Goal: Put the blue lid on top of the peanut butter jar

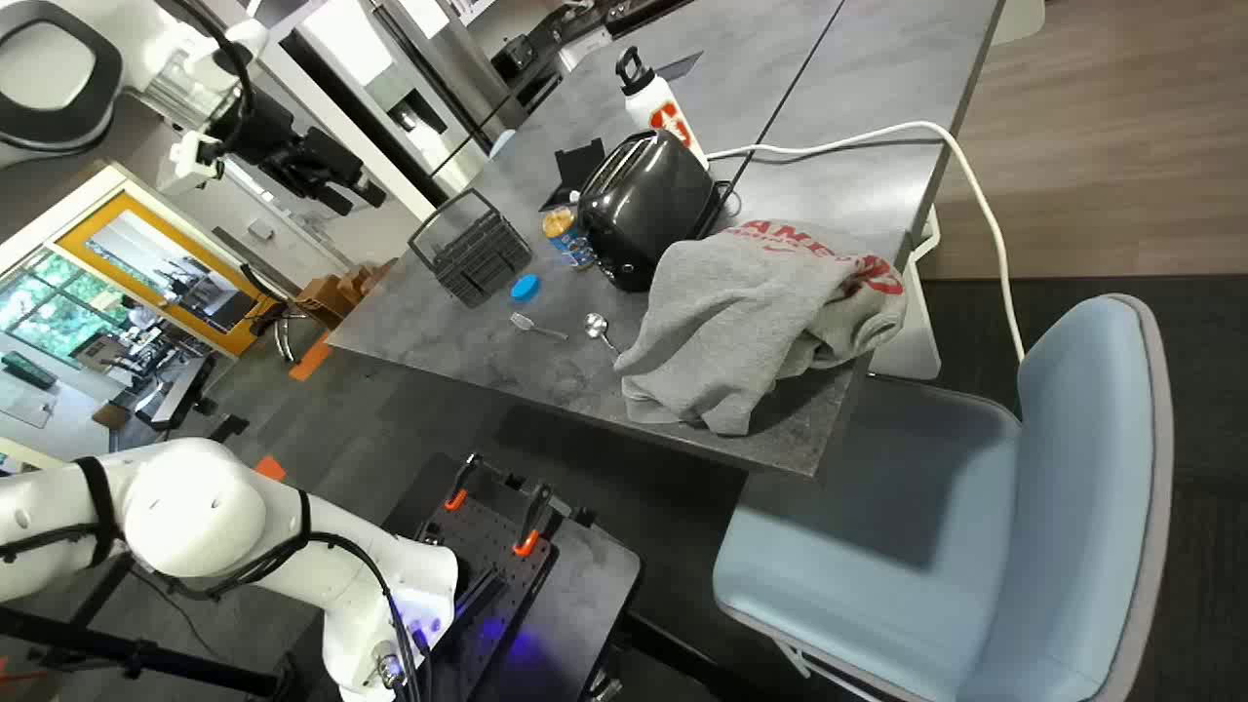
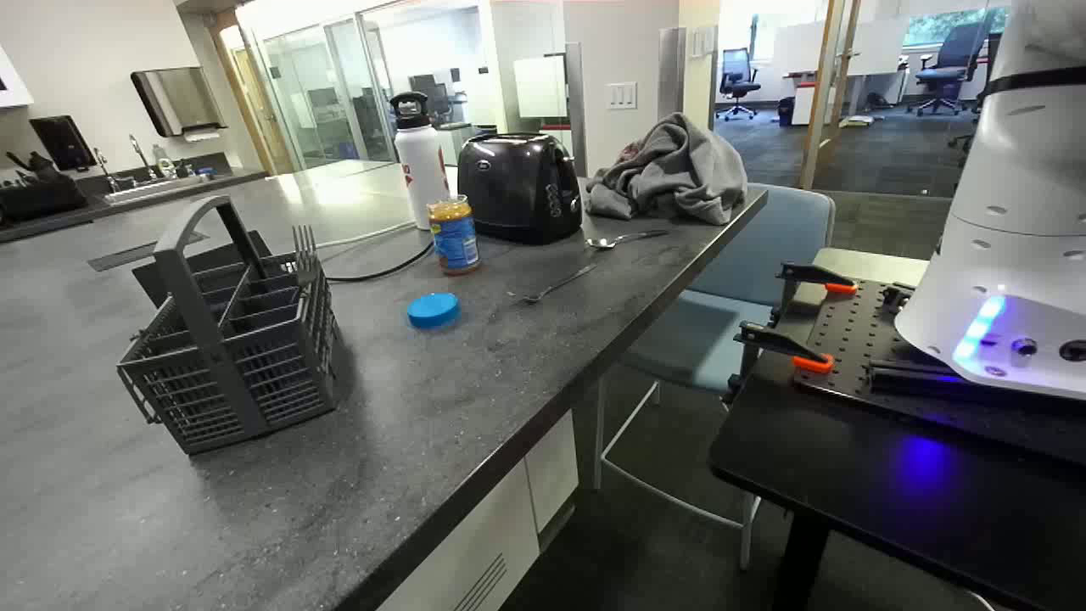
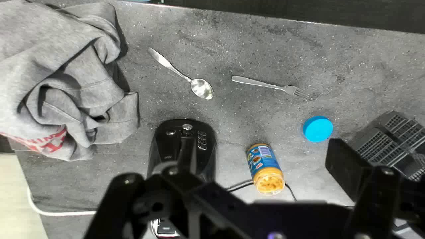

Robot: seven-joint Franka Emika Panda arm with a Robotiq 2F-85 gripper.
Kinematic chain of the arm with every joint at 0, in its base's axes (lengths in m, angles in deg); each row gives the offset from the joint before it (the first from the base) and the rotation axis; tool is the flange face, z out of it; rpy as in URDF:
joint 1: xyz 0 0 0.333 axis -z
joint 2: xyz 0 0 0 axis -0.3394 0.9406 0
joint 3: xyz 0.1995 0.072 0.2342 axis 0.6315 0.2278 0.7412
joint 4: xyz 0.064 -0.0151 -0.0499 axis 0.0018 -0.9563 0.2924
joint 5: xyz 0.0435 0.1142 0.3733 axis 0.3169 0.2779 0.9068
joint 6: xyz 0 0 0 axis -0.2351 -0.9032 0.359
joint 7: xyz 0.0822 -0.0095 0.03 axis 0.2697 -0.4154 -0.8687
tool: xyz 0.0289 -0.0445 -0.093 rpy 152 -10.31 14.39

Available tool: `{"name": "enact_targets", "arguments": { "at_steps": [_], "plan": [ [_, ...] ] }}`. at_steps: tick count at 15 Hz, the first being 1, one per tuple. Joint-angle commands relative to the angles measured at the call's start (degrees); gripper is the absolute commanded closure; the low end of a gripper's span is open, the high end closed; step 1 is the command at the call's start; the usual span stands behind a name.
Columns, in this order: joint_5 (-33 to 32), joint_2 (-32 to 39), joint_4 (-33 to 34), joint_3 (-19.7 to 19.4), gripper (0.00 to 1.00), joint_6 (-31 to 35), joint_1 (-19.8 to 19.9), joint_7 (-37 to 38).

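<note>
In an exterior view the claw (image 1: 355, 198) hangs high, well apart from the counter (image 1: 439, 331), with nothing visible in its grip. The blue lid (image 1: 525, 288) lies on the counter near the cutlery basket (image 1: 478, 261), while the peanut butter jar (image 1: 559, 225) stands uncapped between basket and toaster (image 1: 643, 210). None of the task looks done: the lid is yet to be gripped, lifted, carried across and set on the jar's mouth. Whether jar and toaster touch is hard to judge from this angle.

In an exterior view the arm (image 2: 1010, 221) is cut off at the frame's edge and the claw is out of sight, so its state cannot be read there. The lid lies flat, seemingly top up, near the upright jar, whose mouth is plainly uncovered.

In the wrist view the fingers (image 3: 343, 169) stand wide apart with nothing held between them, so the claw reads as released. The lid sits in full sight, untouched, and the jar is apart from the toaster. The claw's dark, blurred bulk covers much of the toaster; a finger overlaps the basket, which also runs off the edge, and the underside of the lid cannot be seen
</note>
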Motion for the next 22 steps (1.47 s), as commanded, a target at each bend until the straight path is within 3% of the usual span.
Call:
{"name": "enact_targets", "arguments": {
  "at_steps": [1,9,12,14,17,22],
  "plan": [
    [0.2,0.1,0.1,0.2,0.0,-0.1,0.3,-0.1],
    [0.2,0.1,0.1,0.2,0.0,-0.1,0.3,-0.1],
    [0.8,1.8,-2.2,3.8,0.0,3.0,-2.1,0.6],
    [0.8,4.3,-4.5,7.0,0.0,8.0,-4.2,1.0],
    [2.7,11.5,-7.7,10.6,0.0,21.8,-7.5,2.3],
    [0.8,29.3,-7.7,17.2,0.0,41.5,-8.8,9.6]
  ]
}}
